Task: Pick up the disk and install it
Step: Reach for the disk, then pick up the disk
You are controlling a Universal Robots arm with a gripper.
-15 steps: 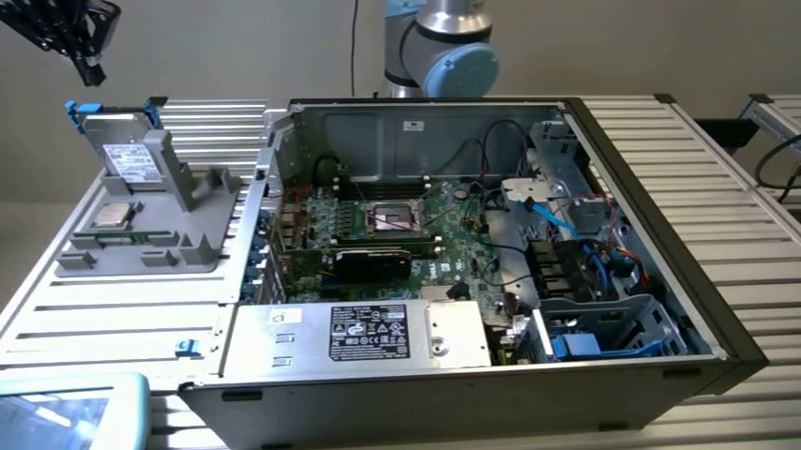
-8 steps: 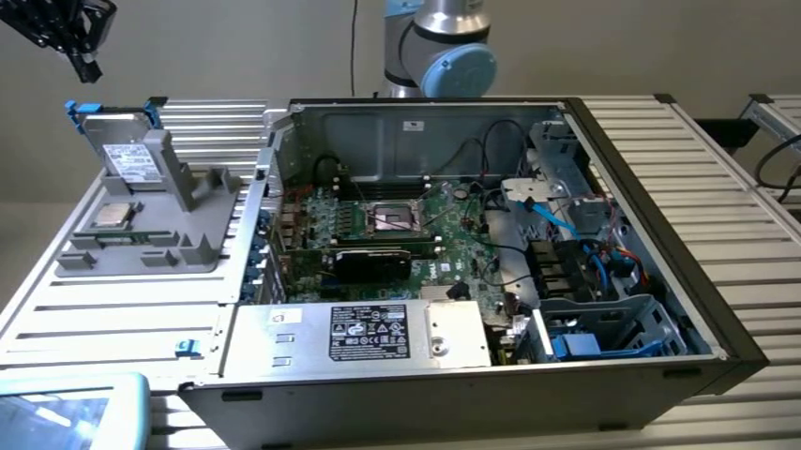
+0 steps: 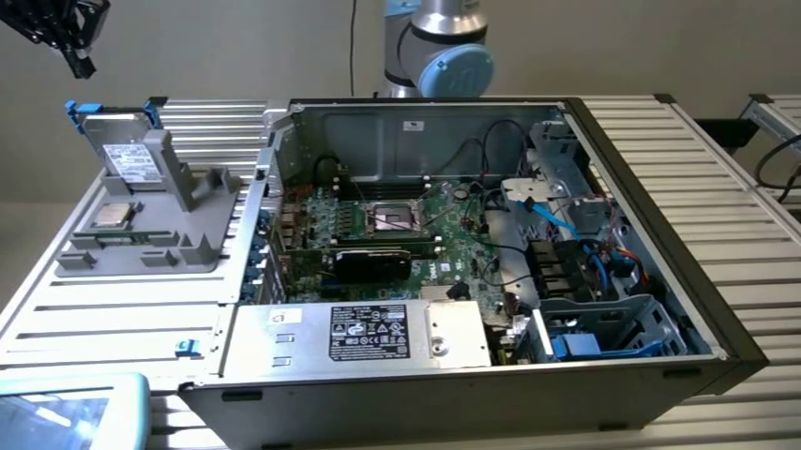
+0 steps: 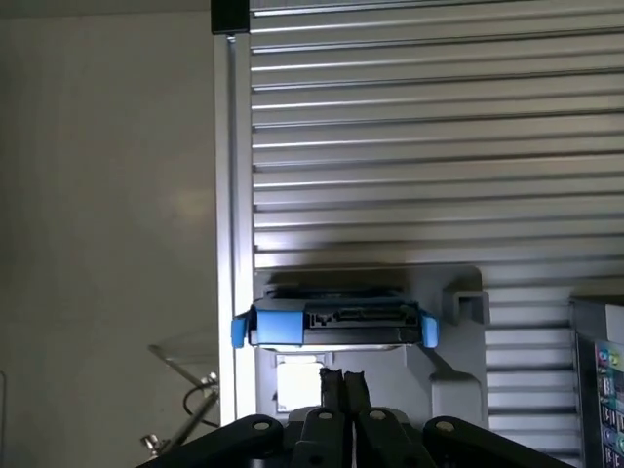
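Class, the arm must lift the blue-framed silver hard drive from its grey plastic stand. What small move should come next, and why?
Probably opening the gripper: its fingers are shut, poised apart from the upright blue-framed silver hard drive, too narrow to straddle it.

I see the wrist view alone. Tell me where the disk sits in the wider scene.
Observer: The disk stands on edge in a grey fixture at the exterior view's left, outside the open computer case.
Operator: Report where the claw is against it.
Observer: The claw hangs above the disk with a clear gap between them.
Operator: Name whatever else is on that fixture.
Observer: A small square CPU chip lies flat on it, nearer the exterior camera than the disk.
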